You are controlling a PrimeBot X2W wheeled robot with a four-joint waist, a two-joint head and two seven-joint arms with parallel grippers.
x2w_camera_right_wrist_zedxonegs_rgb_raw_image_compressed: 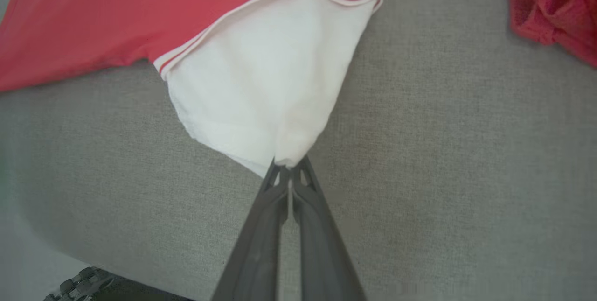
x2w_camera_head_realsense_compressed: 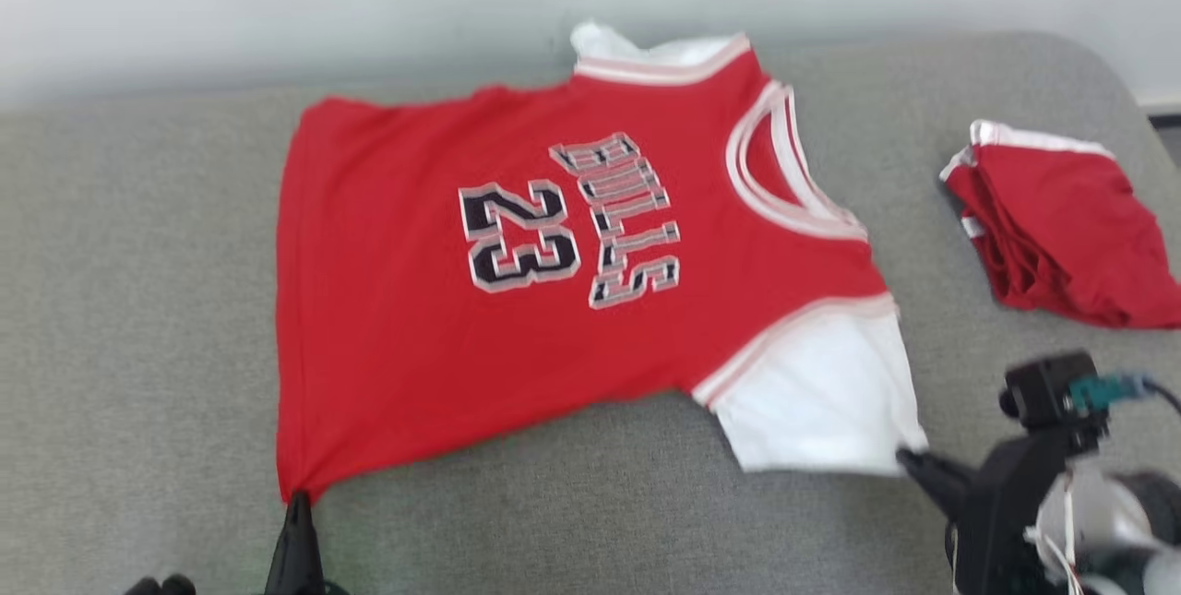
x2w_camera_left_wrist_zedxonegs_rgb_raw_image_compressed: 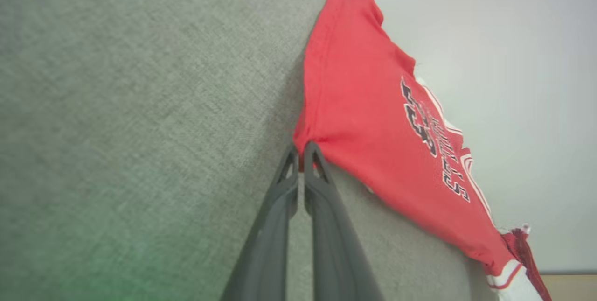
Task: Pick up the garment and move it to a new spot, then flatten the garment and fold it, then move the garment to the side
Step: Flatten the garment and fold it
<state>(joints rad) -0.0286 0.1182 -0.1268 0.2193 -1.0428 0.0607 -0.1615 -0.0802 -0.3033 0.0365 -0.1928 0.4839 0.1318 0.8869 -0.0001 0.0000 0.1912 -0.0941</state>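
**Two-point grasp on a jersey laid out for flattening.** The left tool (x2w_camera_left_wrist_zedxonegs_rgb_raw_image_compressed: 301,151) was closed on the near hem corner of the red garment (x2w_camera_head_realsense_compressed: 415,337). The right tool (x2w_camera_right_wrist_zedxonegs_rgb_raw_image_compressed: 289,166) was closed on the tip of the white sleeve (x2w_camera_right_wrist_zedxonegs_rgb_raw_image_compressed: 261,81). In each wrist view the two fingers met with only a small pinch of cloth between them.

*Hazards, as judged from this arrangement.*
- Each pinch took in just the outermost edge of fabric, so a firm pull outward or upward could let a corner slip free. The narrow sleeve tip looked the more likely to go.
- Unequal pull between the two tools would skew the body rather than smooth it.
- The far sleeve (x2w_camera_head_realsense_compressed: 609,41) lay bunched beyond the collar and would probably drag along in that state.
- A second red garment (x2w_camera_head_realsense_compressed: 1061,226) lay beyond the right tool, on its outer side and apart from the sleeve. A sweep that way could catch it.

*Position.* The garment lay print side up on the grey upholstered surface (x2w_camera_head_realsense_compressed: 138,300), spreading away from both sets of fingertips. It extended beyond and inward of the left tool, and beyond and inward of the right. Its near edge spanned the gap between the tools in a slack, curving line, with the hem at the left tool's side and the collar toward the right tool's. The pinched sleeve tip was lifted clear of the surface; whether the hem corner was too could not be told.
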